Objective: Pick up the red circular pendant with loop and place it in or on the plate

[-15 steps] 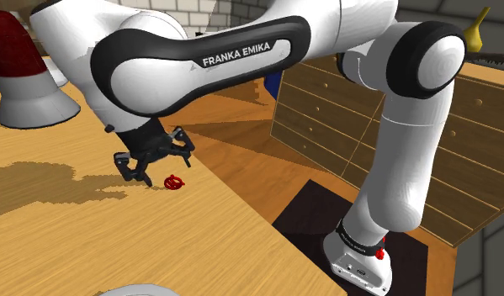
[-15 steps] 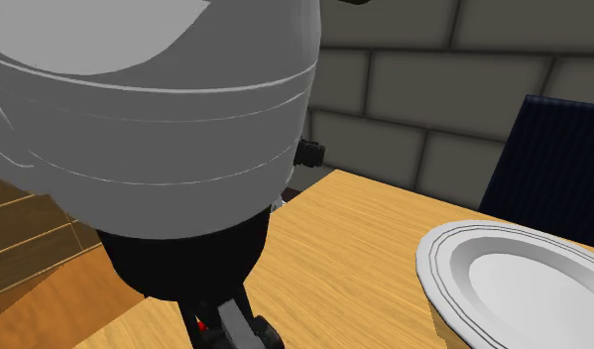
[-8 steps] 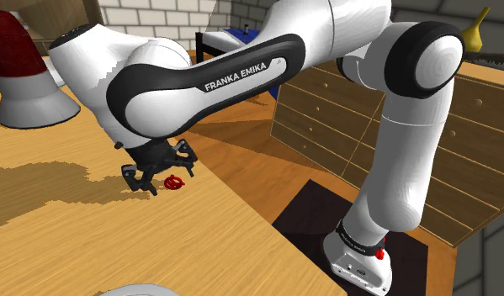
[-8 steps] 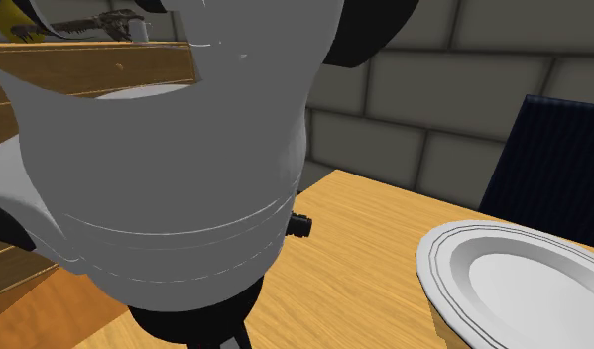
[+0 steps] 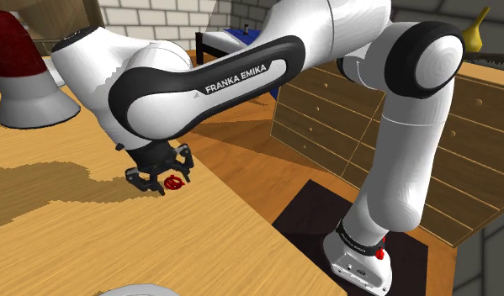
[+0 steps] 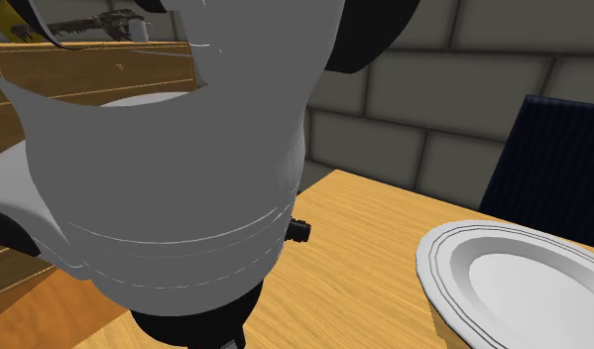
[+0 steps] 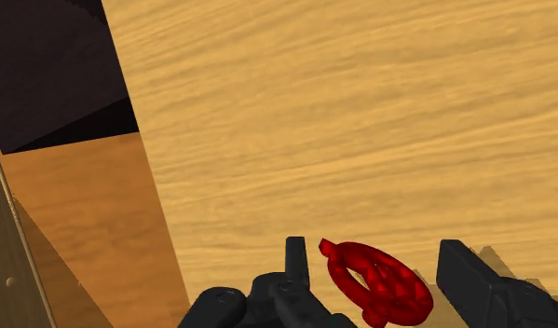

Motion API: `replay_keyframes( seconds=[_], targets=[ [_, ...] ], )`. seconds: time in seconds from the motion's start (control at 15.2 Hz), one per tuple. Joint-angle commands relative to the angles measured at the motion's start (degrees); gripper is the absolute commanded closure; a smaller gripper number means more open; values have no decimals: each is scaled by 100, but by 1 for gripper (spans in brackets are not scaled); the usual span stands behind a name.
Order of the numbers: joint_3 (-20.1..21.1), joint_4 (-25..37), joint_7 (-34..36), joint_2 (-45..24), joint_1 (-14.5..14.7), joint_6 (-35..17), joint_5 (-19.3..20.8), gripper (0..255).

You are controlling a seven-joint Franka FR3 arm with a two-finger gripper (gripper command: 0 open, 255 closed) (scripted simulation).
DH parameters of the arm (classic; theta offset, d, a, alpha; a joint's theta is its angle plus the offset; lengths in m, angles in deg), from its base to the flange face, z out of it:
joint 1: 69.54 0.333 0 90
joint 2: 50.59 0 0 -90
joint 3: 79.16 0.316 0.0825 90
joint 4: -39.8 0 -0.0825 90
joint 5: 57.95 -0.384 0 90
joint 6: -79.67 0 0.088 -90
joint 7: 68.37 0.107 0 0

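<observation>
The red circular pendant lies flat on the wooden table, close to its edge on the shoulder view's right. My black gripper is down at the table right over it. In the wrist view the pendant sits between the two fingers of the gripper, which stand close on either side with a thin gap still showing, so the gripper is open and holds nothing. The white plate rests on the table at the second exterior view's right. A sliver of its rim shows at the shoulder view's bottom edge.
A large red-and-white flared object stands at the table's far left. A wooden chest of drawers is beyond the table edge, with a dark mat on the floor under the arm's base. A dark blue shape rises behind the plate.
The arm swung lower and brought the gripper down around the pendant. The fingers have drawn in from wide apart to close beside it. The pendant has not moved.
</observation>
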Motion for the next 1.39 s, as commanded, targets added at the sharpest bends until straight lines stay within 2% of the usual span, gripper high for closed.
replay_keyframes(
  seconds=[0.0,0.53,1.32],
  targets=[
    [0,0,0,0,0,0,0,255],
    [0,-2,0,1,0,-1,0,255],
    [47,776,-159,129,43,858,-98,255]
  ],
)
